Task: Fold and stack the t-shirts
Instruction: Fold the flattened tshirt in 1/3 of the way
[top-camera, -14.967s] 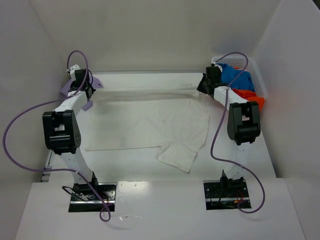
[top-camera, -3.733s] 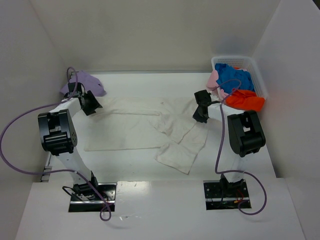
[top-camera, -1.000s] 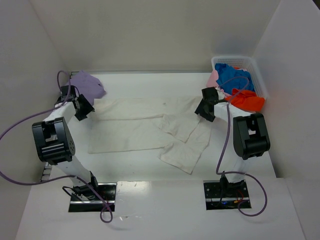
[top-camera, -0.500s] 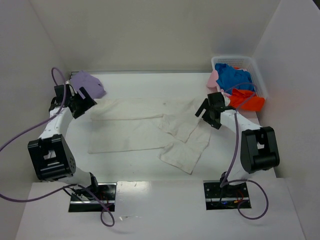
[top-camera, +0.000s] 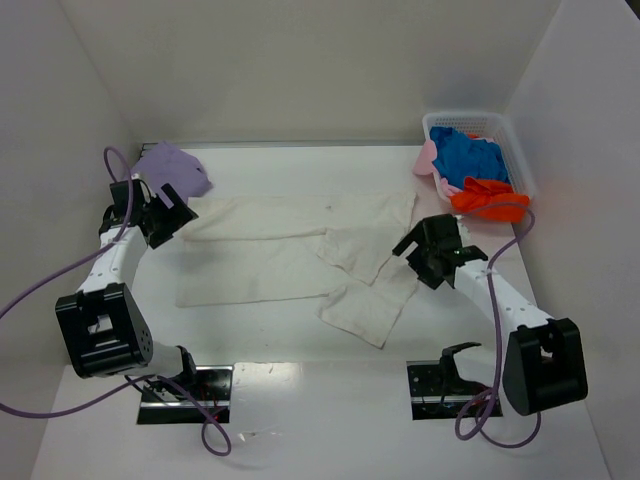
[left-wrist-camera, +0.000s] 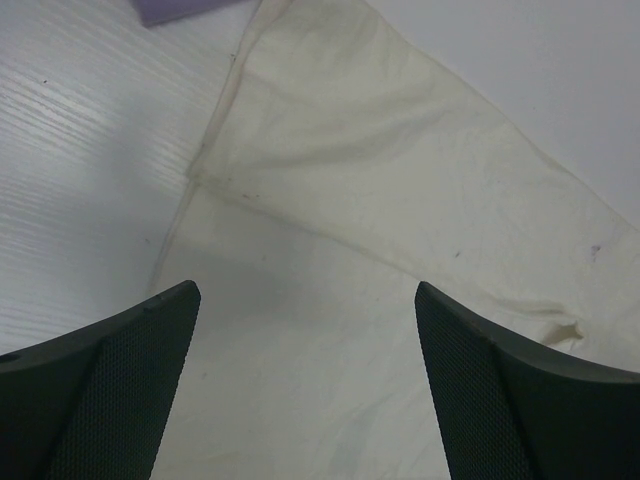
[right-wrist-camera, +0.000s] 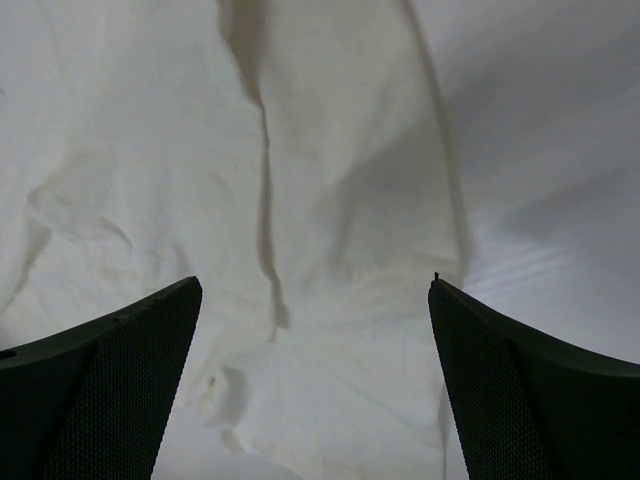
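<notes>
Off-white t-shirt lies spread mid-surface in your overhead view. The lavender t-shirt sits far left, and the blue t-shirt and orange-red t-shirt are in the basket. The left gripper is at the spread shirt's left end, the right gripper at its right. Your left wrist view shows jaws wide and empty over the hem. In the right wrist view the jaws are wide too, possibly just clear of the wrinkled cloth.

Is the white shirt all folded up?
Only partly: the off-white t-shirt has its far edge folded over but lies wide across the table.
</notes>
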